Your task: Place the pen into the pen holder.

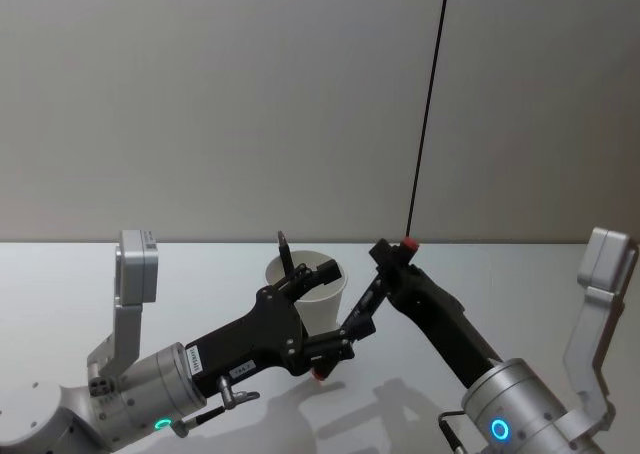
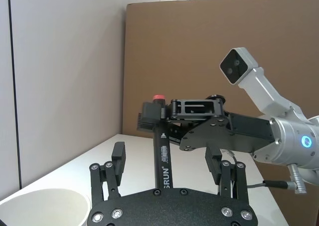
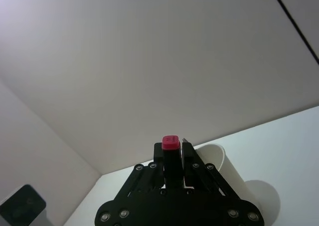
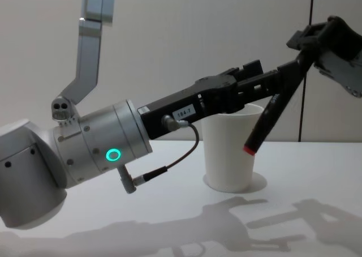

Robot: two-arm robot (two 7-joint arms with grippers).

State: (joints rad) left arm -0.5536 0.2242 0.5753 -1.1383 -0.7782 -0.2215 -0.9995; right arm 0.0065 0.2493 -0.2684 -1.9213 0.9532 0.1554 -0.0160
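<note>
While the right gripper [image 1: 388,257] clamps the upper end of the pen [image 4: 271,118] at centre-right of the head view, the pen hangs slanted, its red tip low and outside the pen holder [image 4: 230,149], just in front of the cup's wall in the chest view. The cup stands upright on the white table [image 1: 60,284], mid-frame. The left gripper [image 2: 167,164] reaches in from lower left with its fingers spread wide on either side of the pen's barrel, not touching it as far as I can see from the left wrist view.

To my eye the pen is not yet lined up. The sound way would be to lift the red tip above the rolled rim, bring the barrel closer to vertical over the opening, and only then let go. Released at this slant, it could strike the rim and tip the light cup.
</note>
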